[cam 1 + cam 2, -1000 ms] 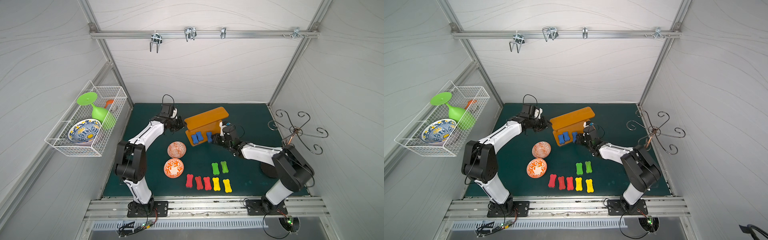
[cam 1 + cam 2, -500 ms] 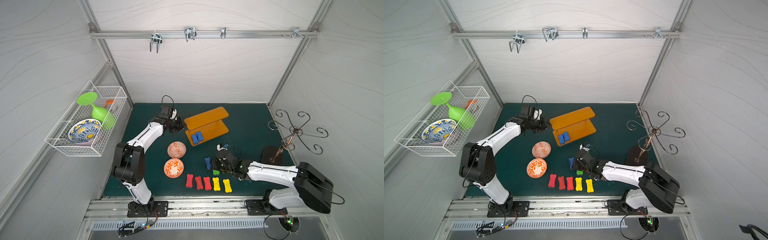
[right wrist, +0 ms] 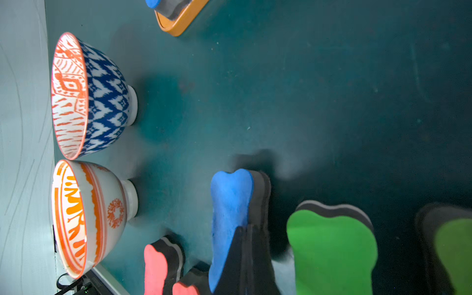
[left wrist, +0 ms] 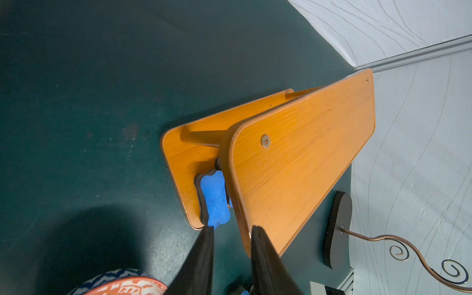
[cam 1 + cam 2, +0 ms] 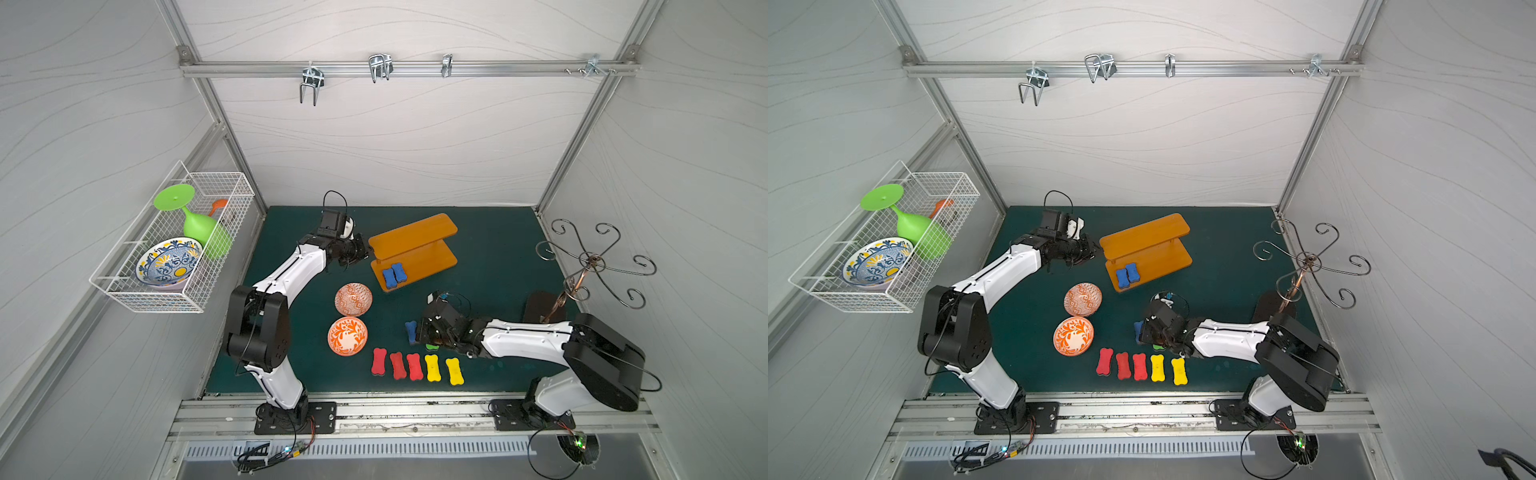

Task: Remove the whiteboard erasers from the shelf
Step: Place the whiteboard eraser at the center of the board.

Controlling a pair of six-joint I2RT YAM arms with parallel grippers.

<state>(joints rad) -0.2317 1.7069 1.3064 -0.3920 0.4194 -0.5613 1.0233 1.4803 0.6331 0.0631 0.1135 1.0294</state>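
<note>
Whiteboard erasers [image 5: 393, 275]: two blue on shelf [image 5: 411, 239]; right gripper [image 5: 417, 332] clenches third blue eraser [image 3: 229, 204], set-down and release likely next; left gripper [image 4: 232, 229]: cannot tell its hold.

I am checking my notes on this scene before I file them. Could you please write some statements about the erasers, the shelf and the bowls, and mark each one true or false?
1. Two blue bone-shaped foam erasers lie on the lower board of the orange-brown two-tier shelf. True.
2. The right tool is empty. False: it is shut on a third blue eraser.
3. Three red erasers and two yellow erasers lie in a row on the dark green mat. True.
4. The two round orange patterned bowls stand on the shelf's top board. False: they stand on the mat, apart from the shelf.
</note>
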